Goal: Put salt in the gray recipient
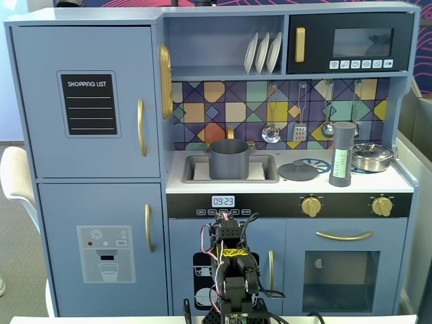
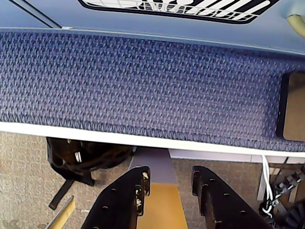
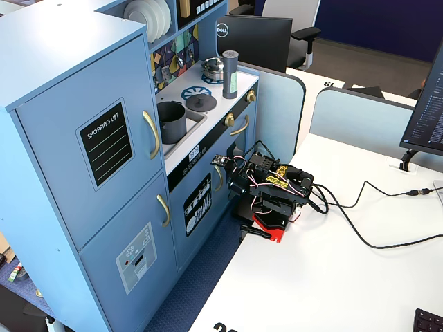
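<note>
A fixed view faces a blue toy kitchen (image 1: 88, 101) head-on. The dark gray pot (image 1: 228, 159) stands upright in the white sink (image 1: 196, 172) at the left of the counter. To its right a flat round gray lid (image 1: 298, 170) lies on the counter. Further right the salt shaker (image 1: 342, 154), a tall slim gray cylinder with a pale green label, stands upright on the stovetop, just beside a shiny silver pan (image 1: 372, 156) on its right. The shaker is well apart from the pot. The robot arm (image 1: 229, 270) sits folded low in front of the oven doors; its claw cannot be made out here.

The wrist view looks down past the claw (image 2: 170, 183). Its two black fingers (image 2: 128, 195) are spread a little apart with nothing between them. Beyond them are a blue textured mat (image 2: 143, 81) and beige floor.

In another fixed view, from the side, the arm (image 3: 273, 190) rests folded at the edge of a white desk (image 3: 325, 277), close to the kitchen's lower doors. The pot (image 3: 170, 117) sits in the sink, the lid (image 3: 201, 102) beyond it, and the salt shaker (image 3: 230, 74) stands at the far end of the counter next to the silver pan (image 3: 213, 67).
</note>
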